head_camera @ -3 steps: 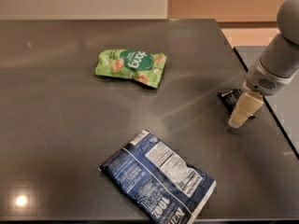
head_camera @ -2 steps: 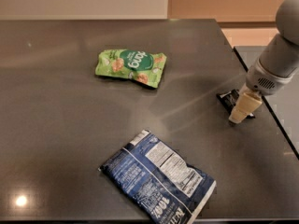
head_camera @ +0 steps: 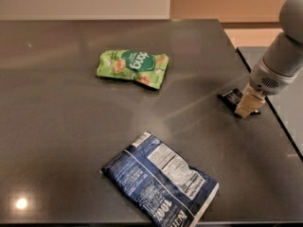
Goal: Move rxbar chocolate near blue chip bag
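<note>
The rxbar chocolate (head_camera: 231,98) is a small shiny black wrapper lying flat near the right edge of the dark table (head_camera: 66,126). My gripper (head_camera: 247,106) is down at the bar's right end, covering part of it. The blue chip bag (head_camera: 161,178) is a large crinkled navy bag with a white nutrition panel. It lies at the front centre of the table, well to the left of and nearer than the bar.
A green snack bag (head_camera: 133,67) lies at the back centre of the table. The table's right edge (head_camera: 265,108) runs just beside the gripper, with a second dark surface (head_camera: 291,103) beyond a narrow gap.
My gripper is closing over the bar's end. The bar has shifted and turned slightly; both bags have not moved.
</note>
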{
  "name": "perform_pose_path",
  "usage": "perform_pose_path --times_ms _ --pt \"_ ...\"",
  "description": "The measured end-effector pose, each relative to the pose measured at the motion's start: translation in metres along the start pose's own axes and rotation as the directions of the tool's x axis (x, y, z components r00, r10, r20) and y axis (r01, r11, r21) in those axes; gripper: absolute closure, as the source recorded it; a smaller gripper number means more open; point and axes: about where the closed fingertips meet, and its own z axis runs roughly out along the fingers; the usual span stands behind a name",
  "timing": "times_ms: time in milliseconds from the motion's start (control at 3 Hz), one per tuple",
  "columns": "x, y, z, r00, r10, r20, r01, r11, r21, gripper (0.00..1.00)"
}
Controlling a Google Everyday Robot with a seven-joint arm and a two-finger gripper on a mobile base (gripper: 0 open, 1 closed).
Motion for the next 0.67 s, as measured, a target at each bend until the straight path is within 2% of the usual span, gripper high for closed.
perform_pose_path --times_ms 333,667 --pt "0.0 0.0 0.0 1.0 0.0 0.0 0.0 1.0 0.0 1.0" --pt "-0.015 0.024 -0.018 0.998 -0.052 0.046 0.053 0.9983 -0.023 1.0"
